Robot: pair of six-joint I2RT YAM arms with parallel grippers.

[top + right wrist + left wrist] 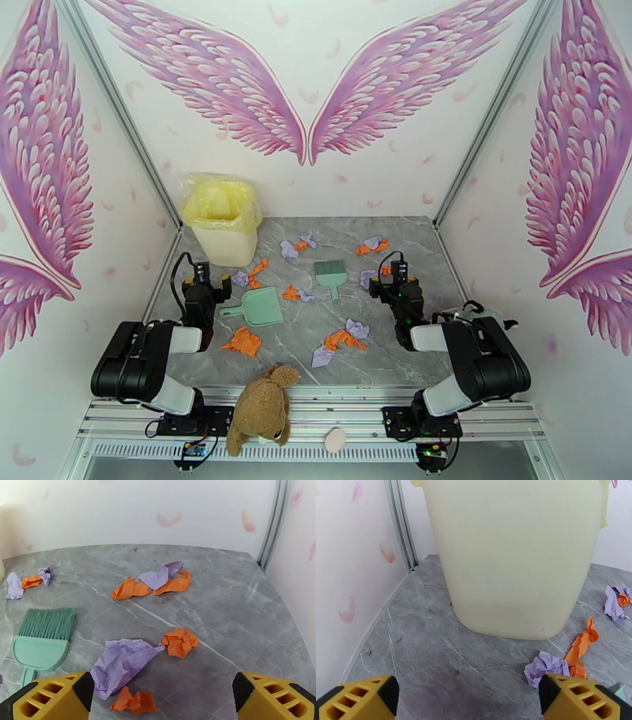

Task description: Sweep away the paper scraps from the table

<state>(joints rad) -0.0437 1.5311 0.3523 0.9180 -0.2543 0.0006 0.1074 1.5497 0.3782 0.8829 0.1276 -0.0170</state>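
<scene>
Orange and light-purple paper scraps lie scattered over the grey marble table [411, 355]: an orange wad [241, 341] front left, a mixed clump [341, 341] front centre, and others [296, 246] farther back. My left gripper [207, 286] is open near the bin, a purple scrap [547, 667] and an orange strip [582, 644] just ahead to its right. My right gripper [385, 280] is open too; a purple scrap [120, 663] and orange wads [180, 642] lie just before its yellow fingers [47, 697].
A cream bin [221, 217] with a yellow liner stands back left and fills the left wrist view. A mint-green dustpan [259, 306] and matching brush [330, 275] lie mid-table. A brown plush toy [262, 406] sits at the front edge. Walls close three sides.
</scene>
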